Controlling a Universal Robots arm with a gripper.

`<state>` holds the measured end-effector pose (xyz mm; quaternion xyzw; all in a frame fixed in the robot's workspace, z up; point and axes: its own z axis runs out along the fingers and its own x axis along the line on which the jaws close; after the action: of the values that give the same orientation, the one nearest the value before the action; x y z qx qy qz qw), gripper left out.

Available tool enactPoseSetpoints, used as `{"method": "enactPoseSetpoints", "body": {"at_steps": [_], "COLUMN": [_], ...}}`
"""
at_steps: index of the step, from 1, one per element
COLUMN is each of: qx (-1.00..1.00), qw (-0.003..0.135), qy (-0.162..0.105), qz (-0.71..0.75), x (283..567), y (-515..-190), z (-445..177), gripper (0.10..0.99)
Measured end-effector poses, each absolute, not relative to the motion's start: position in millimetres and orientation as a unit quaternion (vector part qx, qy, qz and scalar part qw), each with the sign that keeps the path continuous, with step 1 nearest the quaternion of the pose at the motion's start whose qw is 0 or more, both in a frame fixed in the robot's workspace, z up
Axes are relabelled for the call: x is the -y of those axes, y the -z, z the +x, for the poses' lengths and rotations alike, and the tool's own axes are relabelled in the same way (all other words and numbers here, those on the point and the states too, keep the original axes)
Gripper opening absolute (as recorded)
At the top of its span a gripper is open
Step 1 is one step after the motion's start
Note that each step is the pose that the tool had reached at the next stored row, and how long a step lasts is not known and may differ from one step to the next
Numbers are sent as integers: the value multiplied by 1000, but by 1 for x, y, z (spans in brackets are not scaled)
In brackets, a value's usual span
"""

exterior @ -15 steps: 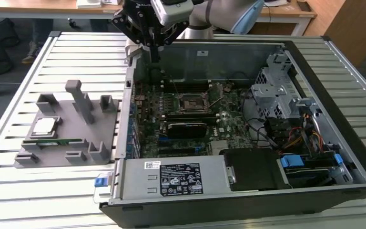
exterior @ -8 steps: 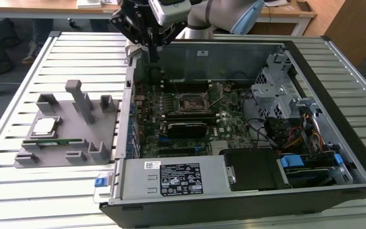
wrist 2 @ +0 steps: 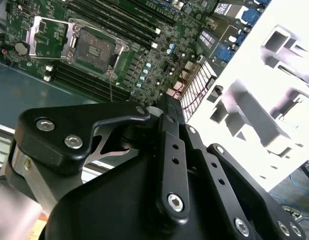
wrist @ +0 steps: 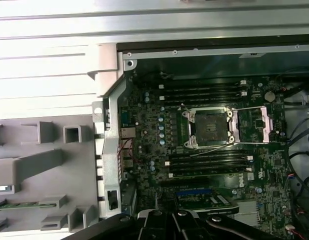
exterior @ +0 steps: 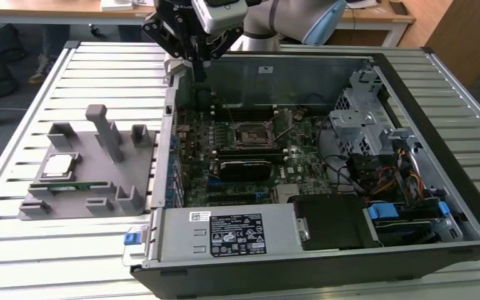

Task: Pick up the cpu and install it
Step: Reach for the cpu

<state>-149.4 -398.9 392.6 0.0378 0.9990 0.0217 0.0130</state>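
One cpu point(exterior: 59, 164) lies well apart from end effector point(exterior: 197, 70).

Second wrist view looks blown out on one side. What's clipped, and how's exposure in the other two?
Second wrist view: grey fixture tray clipped to near white, motherboard exposed fine. First wrist view: slatted table washed out, motherboard dimmer. Exterior view: even light, cpu top reads bright on that tray.
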Motion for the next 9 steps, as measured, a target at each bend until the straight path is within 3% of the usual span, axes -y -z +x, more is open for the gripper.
{"method": "enactPoseSetpoints", "body": {"at_steps": [9], "qx": [-999], "qw": [13], "qy": [-22], "qz": [38], "x": [399], "y": [-392], "z": [-152], "gripper": [110]}}
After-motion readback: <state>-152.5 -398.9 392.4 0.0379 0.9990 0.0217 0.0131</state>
